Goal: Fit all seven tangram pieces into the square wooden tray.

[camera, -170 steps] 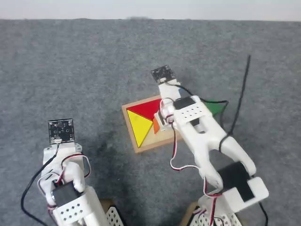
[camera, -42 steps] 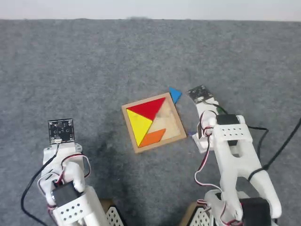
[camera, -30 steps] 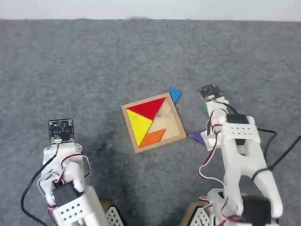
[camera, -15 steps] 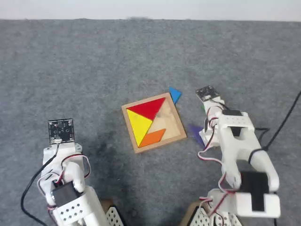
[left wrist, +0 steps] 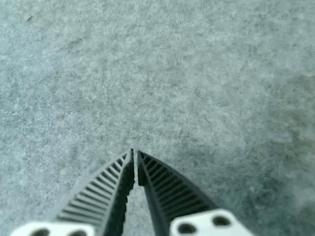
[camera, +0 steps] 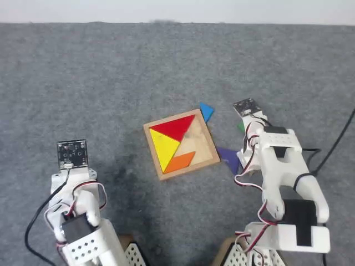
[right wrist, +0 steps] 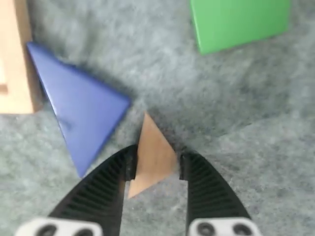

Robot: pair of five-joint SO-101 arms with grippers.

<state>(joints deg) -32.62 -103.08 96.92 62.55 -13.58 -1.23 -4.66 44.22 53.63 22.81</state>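
Jaws of the right gripper [right wrist: 156, 160] clamp a small tan wooden triangle [right wrist: 152, 147] from both sides, seemingly low over the grey carpet [camera: 111, 72], beside a dark blue triangle [right wrist: 81, 115] that lies against the square wooden tray [camera: 197, 144]. The left gripper [left wrist: 135, 157] rests closed, well apart. Three pieces sit in the tray: a red triangle [camera: 175, 127], a yellow triangle [camera: 162, 147] and an orange piece [camera: 178, 162]. Four remain outside, including a green piece [right wrist: 238, 22] and a light blue triangle [camera: 206, 111].
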